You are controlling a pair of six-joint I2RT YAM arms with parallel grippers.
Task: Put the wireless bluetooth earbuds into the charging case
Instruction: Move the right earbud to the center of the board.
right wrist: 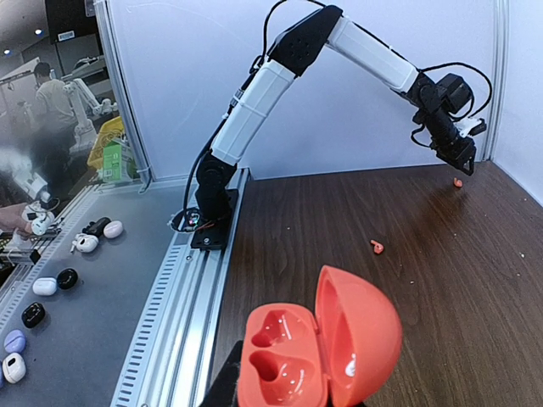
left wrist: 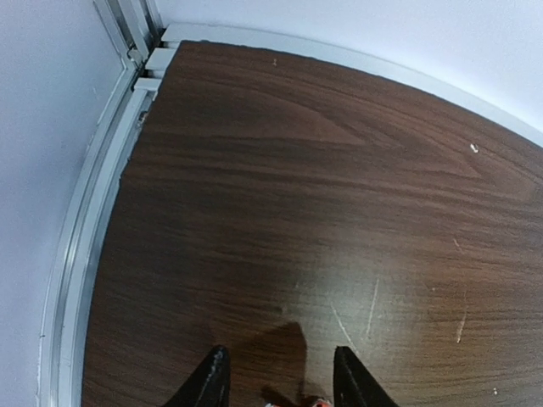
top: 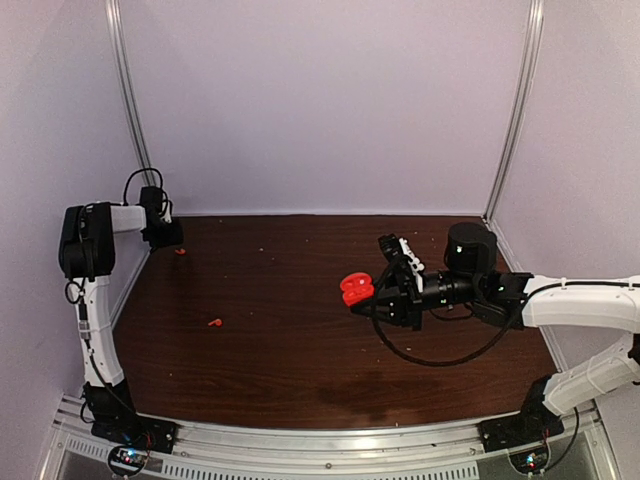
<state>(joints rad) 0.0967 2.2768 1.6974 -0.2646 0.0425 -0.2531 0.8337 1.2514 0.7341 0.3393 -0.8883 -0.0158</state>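
Spreading beneath both arms is a dark brown counter [top: 300, 370] with a fine wood grain, matt but for a soft sheen, dotted with pale specks and a few thin scratches; pale lilac walls [top: 320, 100] close it in on three sides, slim aluminium posts [top: 128, 90] stand at the far corners, and a ribbed metal rail [top: 330, 440] runs along the near edge. The right pincer [top: 370, 296] is clenched on the charging case [right wrist: 316, 348], held above the counter right of centre: a smooth, glossy red shell, rounded like a pebble, its lid hinged open and both moulded wells showing. The left pincer [left wrist: 280, 386] hovers low at the far left corner, its black tapered fingers [left wrist: 212, 383] parted and released; a tiny red earbud [top: 180, 251] lies on the counter just beside its tips. A second red earbud [top: 214, 322], bean-shaped, lies on the wood toward the left, well apart from the case
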